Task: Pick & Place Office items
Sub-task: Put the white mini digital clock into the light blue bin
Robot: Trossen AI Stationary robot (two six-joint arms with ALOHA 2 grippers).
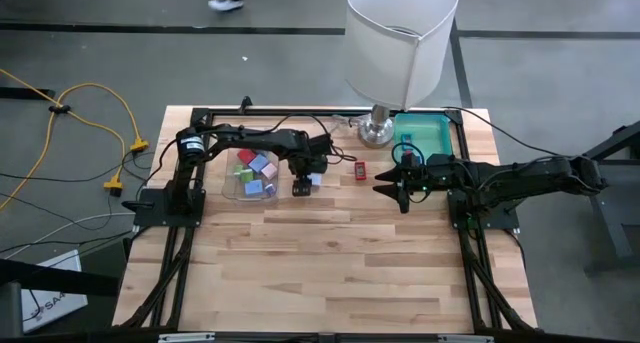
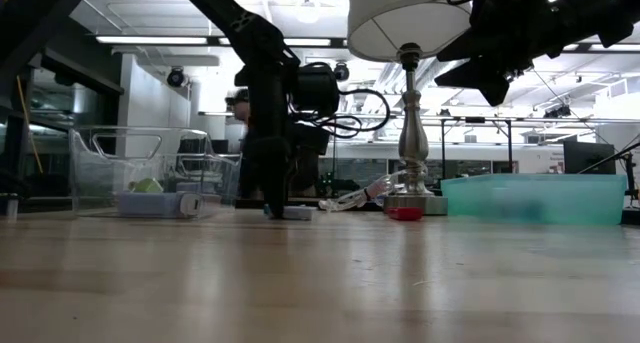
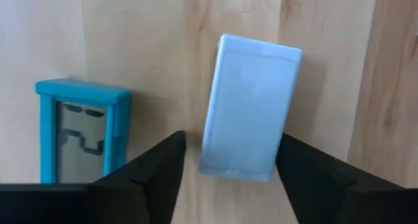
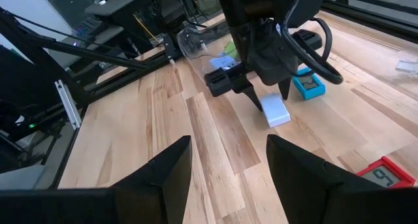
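Observation:
A light blue block [image 3: 251, 106] lies flat on the wooden table, right of a clear container [image 1: 250, 173] that holds several small coloured pieces. My left gripper [image 3: 232, 142] points down over the block, open, with one finger on each long side. A teal clock-like piece [image 3: 81, 132] lies beside the block. A red piece [image 1: 359, 170] lies near the lamp's base. My right gripper [image 1: 388, 193] hovers open, clear of the table, right of centre, with nothing between its fingers [image 4: 228, 145]. My left gripper comes at the light blue block from above, its fingers across the block's short width. One finger [image 3: 307, 178] stands right at the block's long side [image 3: 277, 132]; I cannot tell whether it touches. Bare table shows between the other finger [image 3: 160, 165] and the block.
A lamp with a white shade [image 1: 400, 43] stands at the far edge on a metal base [image 1: 376, 131]. A teal bin [image 1: 425, 138] sits to the lamp's right. The near half of the table [image 1: 330, 273] is bare wood. A black frame rims the table.

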